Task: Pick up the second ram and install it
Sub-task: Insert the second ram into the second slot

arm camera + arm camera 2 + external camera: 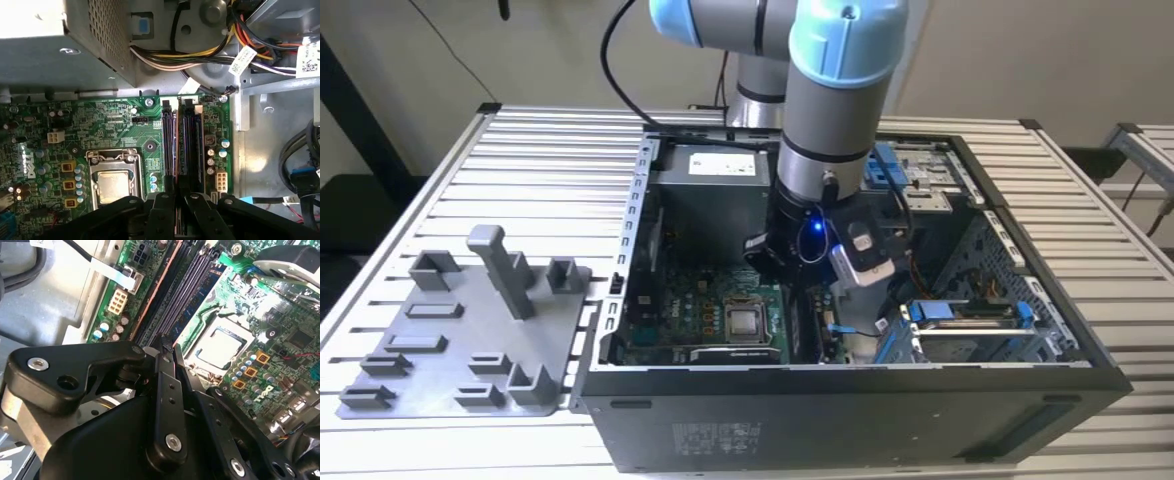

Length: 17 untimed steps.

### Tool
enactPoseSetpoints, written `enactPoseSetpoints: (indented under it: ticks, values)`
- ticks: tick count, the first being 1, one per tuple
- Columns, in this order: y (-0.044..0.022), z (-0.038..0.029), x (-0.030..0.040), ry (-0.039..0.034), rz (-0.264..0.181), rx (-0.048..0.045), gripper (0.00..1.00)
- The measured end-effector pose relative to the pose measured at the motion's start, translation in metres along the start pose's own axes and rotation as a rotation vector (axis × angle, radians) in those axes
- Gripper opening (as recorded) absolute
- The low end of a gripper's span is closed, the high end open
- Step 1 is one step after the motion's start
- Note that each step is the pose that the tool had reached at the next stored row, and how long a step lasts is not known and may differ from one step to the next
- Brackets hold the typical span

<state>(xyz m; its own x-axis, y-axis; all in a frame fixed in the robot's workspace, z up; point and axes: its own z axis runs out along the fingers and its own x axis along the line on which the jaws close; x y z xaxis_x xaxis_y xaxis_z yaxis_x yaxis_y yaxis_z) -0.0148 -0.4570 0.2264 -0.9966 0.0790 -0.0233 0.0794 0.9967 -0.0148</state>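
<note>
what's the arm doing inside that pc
The robot arm reaches down into an open computer case on a slatted table. Its hand sits right over the long memory slots beside the processor socket on the green motherboard, pressing a memory stick edge-down between closed fingers. A grey fixture tray lies outside the case.

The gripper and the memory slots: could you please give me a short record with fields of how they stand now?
gripper: inside the open computer case, low over the memory slots
memory slots: long, black, side by side, beside the processor socket
second ram: cannot tell whether it is in the gripper or in a slot
power supply: grey box past the far end of the slots
fixture: grey, on the slatted table, on the exterior view's left of the case
</note>
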Motion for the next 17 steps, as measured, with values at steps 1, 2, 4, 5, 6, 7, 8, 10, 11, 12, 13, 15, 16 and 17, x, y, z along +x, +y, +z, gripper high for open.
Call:
enactPoseSetpoints:
  ticks: [1, 2, 4, 5, 6, 7, 8, 10, 11, 12, 13, 15, 16, 17]
  values:
    - [-0.0003, 0.0005, 0.0001, -0.0001, -0.002, 0.0009, 0.14]
    - [-0.0005, 0.001, 0.0002, -0.0003, -0.003, 0.0013, 0.14]
    - [-0.0006, 0.0017, 0.0002, -0.0016, -0.006, 0.0015, 0.14]
    - [-0.0006, 0.0025, 0.0002, -0.0038, -0.006, 0.001, 0.14]
    - [-0.0006, 0.0029, 0.0002, -0.007, -0.007, 0.001, 0.14]
    - [-0.0007, 0.0031, 0.0002, -0.0097, -0.008, 0.001, 0.14]
    - [-0.0011, 0.0032, 0.0002, -0.0105, -0.008, 0.0009, 0.14]
    - [-0.002, 0.0034, 0.0004, -0.0106, -0.008, 0.0007, 0.14]
    - [-0.0027, 0.0035, 0.0005, -0.0106, -0.008, 0.0008, 0.14]
    - [-0.0031, 0.0036, 0.0006, -0.0106, -0.008, 0.0009, 0.14]
    - [-0.0031, 0.004, 0.0006, -0.0107, -0.008, 0.0009, 0.14]
    - [-0.0035, 0.0045, 0.0006, -0.0106, -0.008, 0.0015, 0.14]
    - [-0.0036, 0.0049, 0.0006, -0.0107, -0.008, 0.0016, 0.14]
    - [-0.0036, 0.0054, 0.0006, -0.0107, -0.008, 0.002, 0.14]
